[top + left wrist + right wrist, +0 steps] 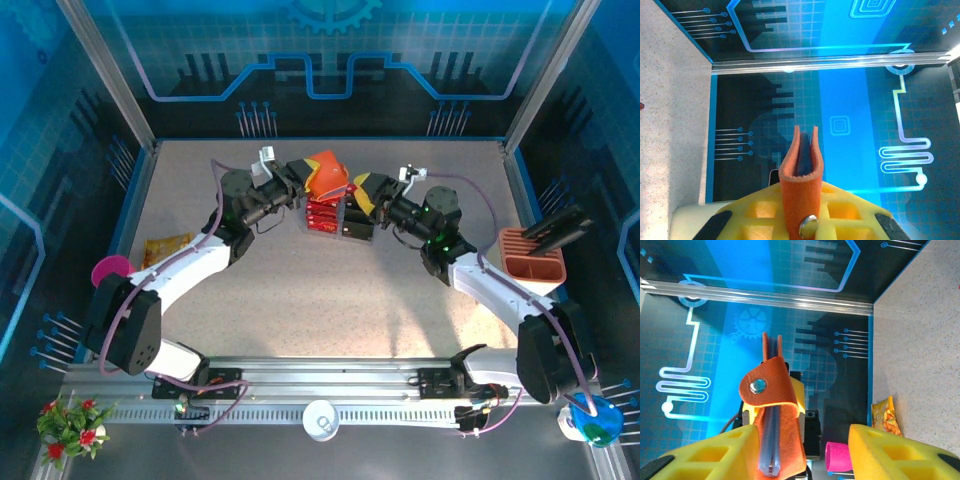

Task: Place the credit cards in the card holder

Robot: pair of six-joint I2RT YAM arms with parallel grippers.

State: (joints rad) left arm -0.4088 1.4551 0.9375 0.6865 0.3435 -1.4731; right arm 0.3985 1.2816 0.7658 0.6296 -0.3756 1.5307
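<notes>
At the far middle of the table [330, 300], the card holder [325, 178] is up off the surface, pinched in the left gripper [300, 185], with the right gripper [362, 192] just to its right. Directly below, cards [320, 213] stand in a tray [342, 233]. A packet [165, 248] and a round object [110, 270] lie near the left edge. A slotted stand [530, 262] sits at the right edge. On the near rail, flowers [70, 425] are at the left and a cup [322, 418] in the middle.
</notes>
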